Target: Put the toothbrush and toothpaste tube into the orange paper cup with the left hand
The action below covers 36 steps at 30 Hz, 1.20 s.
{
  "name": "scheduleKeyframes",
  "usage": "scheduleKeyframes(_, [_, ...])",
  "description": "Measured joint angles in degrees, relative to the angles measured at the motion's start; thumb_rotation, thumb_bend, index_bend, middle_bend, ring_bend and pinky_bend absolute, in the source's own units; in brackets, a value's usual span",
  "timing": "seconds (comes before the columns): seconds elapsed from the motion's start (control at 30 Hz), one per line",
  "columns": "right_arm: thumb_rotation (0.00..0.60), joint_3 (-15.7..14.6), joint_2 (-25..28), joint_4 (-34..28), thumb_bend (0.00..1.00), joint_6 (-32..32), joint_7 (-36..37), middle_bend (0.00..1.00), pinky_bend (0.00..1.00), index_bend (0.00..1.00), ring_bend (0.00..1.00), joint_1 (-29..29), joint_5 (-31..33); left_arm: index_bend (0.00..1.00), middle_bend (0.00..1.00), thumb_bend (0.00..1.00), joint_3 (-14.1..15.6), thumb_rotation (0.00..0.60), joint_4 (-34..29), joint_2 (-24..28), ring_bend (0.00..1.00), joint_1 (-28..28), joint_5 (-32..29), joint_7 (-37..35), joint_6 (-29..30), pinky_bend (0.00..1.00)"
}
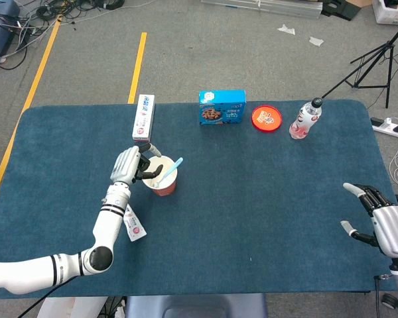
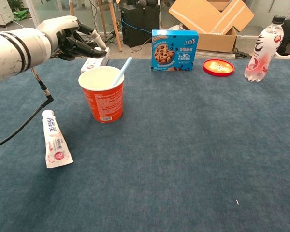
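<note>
Chest view: toothbrush (image 2: pixel 121 72) is leaning inside orange paper cup (image 2: pixel 102 94); left hand (image 2: pixel 70 37), fingers apart and holding nothing, is hovering beside it; toothpaste tube (image 2: pixel 53 144) likely needs gripping next.

Left of frame centre, light-blue plastic toothbrush (image 1: pixel 172 166) leans in orange paper cup (image 1: pixel 164 176), white left hand (image 1: pixel 128 165) just beside cup with fingers apart, white toothpaste tube (image 1: pixel 134 224) flat on blue table (image 1: pixel 265 199) below it.
</note>
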Motion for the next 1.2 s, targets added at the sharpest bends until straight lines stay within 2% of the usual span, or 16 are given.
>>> scheduleKeyframes(0.3, [0.6, -0.2, -0.2, -0.1, 0.17, -0.1, -1.0, 0.26, 0.52, 0.22, 0.22, 0.0, -0.2, 0.39, 1.0, 0.29, 4.2, 0.6, -10.8, 10.7, 0.98, 4.2, 5.8, 5.8, 4.3, 0.97])
scheduleKeyframes(0.5, [0.6, -0.3, -0.6, -0.3, 0.17, -0.7, -2.5, 0.26, 0.52, 0.22, 0.22, 0.2, -0.2, 0.33, 0.98, 0.28, 7.8, 0.6, -17.1, 19.3, 0.81, 8.4, 9.7, 8.3, 6.3, 0.83])
scheduleKeyframes(0.57, [0.6, -0.3, -0.7, -0.3, 0.17, -0.8, -2.9, 0.26, 0.52, 0.22, 0.22, 0.2, -0.2, 0.32, 0.9, 0.28, 9.0, 0.6, -19.0, 22.1, 0.73, 9.9, 10.8, 8.2, 6.4, 0.79])
scheduleKeyframes(0.63, [0.6, -0.3, -0.8, -0.4, 0.17, -0.9, -3.2, 0.26, 0.52, 0.22, 0.22, 0.3, 0.0, 0.32, 0.75, 0.28, 9.9, 0.6, -20.4, 24.4, 0.63, 11.2, 11.7, 7.8, 6.2, 0.75])
scheduleKeyframes(0.7, [0.6, -0.3, -0.8, -0.4, 0.17, -1.0, -3.3, 0.26, 0.52, 0.22, 0.22, 0.3, 0.1, 0.32, 0.66, 0.28, 11.0, 0.6, -21.9, 27.1, 0.56, 12.5, 12.7, 7.2, 5.8, 0.7])
scheduleKeyframes(0.77, [0.6, -0.2, -0.8, -0.5, 0.17, -1.0, -3.2, 0.26, 0.52, 0.22, 0.22, 0.3, 0.2, 0.31, 0.55, 0.28, 12.3, 0.6, -23.0, 29.7, 0.45, 13.6, 13.7, 6.5, 4.5, 0.6])
scheduleKeyframes(0.83, [0.6, -0.2, -0.8, -0.5, 0.17, -0.9, -3.1, 0.26, 0.52, 0.22, 0.22, 0.3, 0.2, 0.31, 0.49, 0.28, 13.4, 0.6, -23.8, 32.0, 0.39, 14.3, 14.5, 6.0, 2.9, 0.54])
scheduleKeyframes(0.9, [0.6, -0.2, -0.7, -0.5, 0.17, -0.8, -3.0, 0.26, 0.52, 0.22, 0.22, 0.2, 0.2, 0.31, 0.48, 0.29, 14.8, 0.6, -24.3, 34.6, 0.36, 15.0, 15.6, 5.2, 0.4, 0.5])
scheduleKeyframes(1.0, [0.6, -0.2, -0.8, -0.5, 0.17, -0.9, -3.1, 0.26, 0.52, 0.22, 0.22, 0.2, 0.3, 0.31, 0.55, 0.36, 16.8, 0.6, -24.3, 37.5, 0.43, 15.6, 18.5, 4.3, -3.4, 0.51])
scheduleKeyframes(1.07, [0.6, -0.2, -0.8, -0.5, 0.17, -0.9, -3.3, 0.26, 0.52, 0.22, 0.22, 0.2, 0.3, 0.32, 0.72, 0.42, 18.2, 0.6, -23.8, 38.3, 0.55, 15.9, 21.7, 4.3, -4.9, 0.58])
scheduleKeyframes(1.13, [0.6, -0.2, -0.8, -0.5, 0.17, -1.0, -3.6, 0.26, 0.52, 0.22, 0.22, 0.3, 0.3, 0.32, 0.83, 0.49, 19.5, 0.6, -23.2, 38.8, 0.63, 16.1, 25.2, 4.7, -5.7, 0.63])
scheduleKeyframes(1.2, [0.6, -0.2, -0.9, -0.5, 0.17, -1.1, -3.8, 0.26, 0.52, 0.22, 0.22, 0.3, 0.3, 0.32, 0.9, 0.57, 21.3, 0.6, -22.2, 39.0, 0.69, 16.5, 29.7, 5.8, -6.5, 0.68])
